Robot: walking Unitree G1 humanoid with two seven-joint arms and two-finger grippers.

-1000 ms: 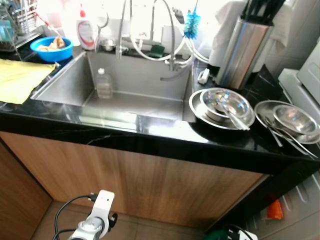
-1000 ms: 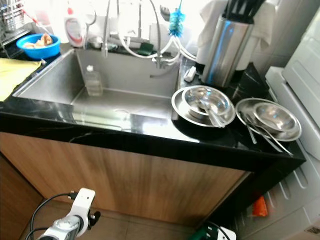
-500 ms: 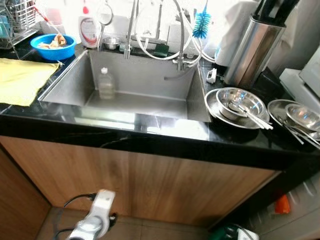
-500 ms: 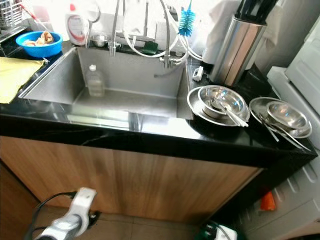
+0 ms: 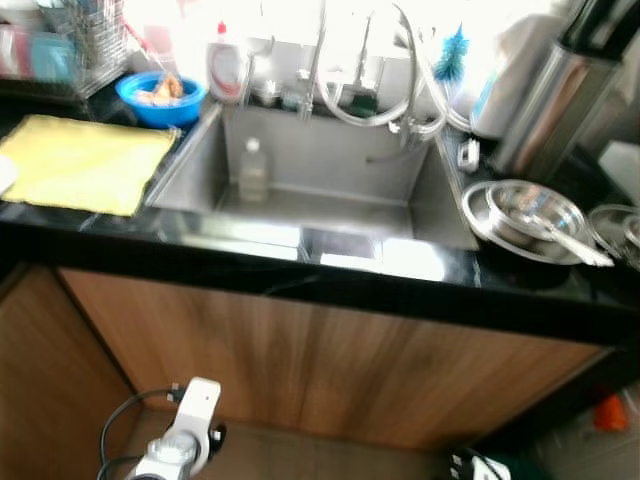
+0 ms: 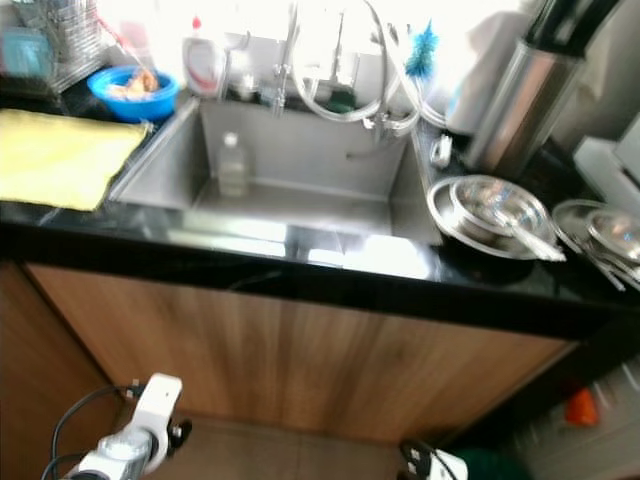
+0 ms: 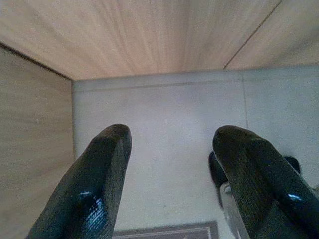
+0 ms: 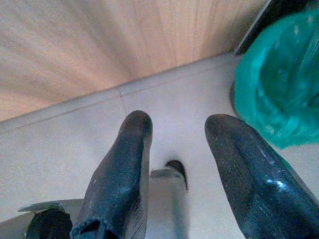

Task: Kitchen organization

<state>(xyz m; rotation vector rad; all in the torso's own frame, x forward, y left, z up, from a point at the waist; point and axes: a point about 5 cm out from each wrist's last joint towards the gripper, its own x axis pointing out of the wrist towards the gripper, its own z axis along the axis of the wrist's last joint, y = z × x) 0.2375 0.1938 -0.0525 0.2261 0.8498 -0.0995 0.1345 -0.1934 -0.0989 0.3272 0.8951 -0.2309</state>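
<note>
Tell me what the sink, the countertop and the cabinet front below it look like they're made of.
The sink looks like brushed stainless steel: dull grey with soft reflections. The countertop seems polished black stone, glossy with faint pale veins, though it could be a laminate. The cabinet front shows brown wood grain with a matte finish; solid wood or veneer, I can't tell.

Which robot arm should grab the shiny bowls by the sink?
Probably the right. The steel bowls sit on the counter's right side. Both the right gripper and left gripper hang open near the floor.
</note>
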